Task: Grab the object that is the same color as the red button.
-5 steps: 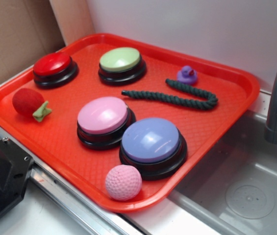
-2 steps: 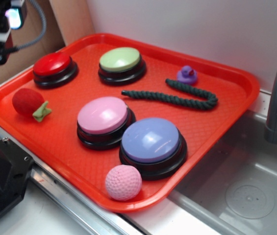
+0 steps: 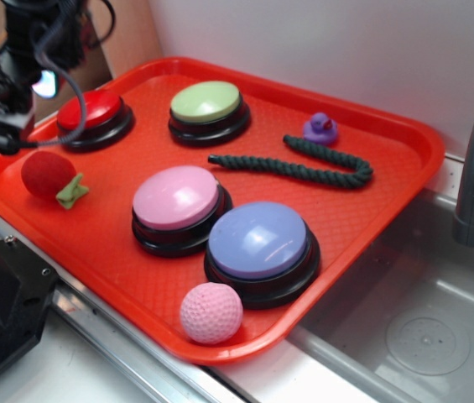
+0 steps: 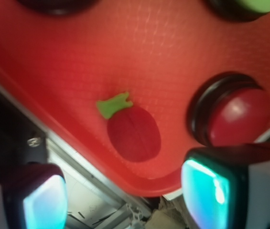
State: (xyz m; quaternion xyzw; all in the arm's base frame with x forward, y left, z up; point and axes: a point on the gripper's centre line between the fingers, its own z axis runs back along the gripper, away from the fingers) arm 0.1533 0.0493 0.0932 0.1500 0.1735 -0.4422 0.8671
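Above the tray's (image 3: 404, 159) corner, the wide pincer (image 4: 125, 191) hovers over the fuzzy fruit (image 4: 134, 133), red button (image 4: 237, 117) just beside.

toy fruit (image 3: 48, 175) on tray (image 3: 388, 201), in front of domed button (image 3: 92, 112), hand (image 3: 6, 138) above

Red fruit (image 3: 48, 174) top clear; red button (image 3: 91, 110) near.
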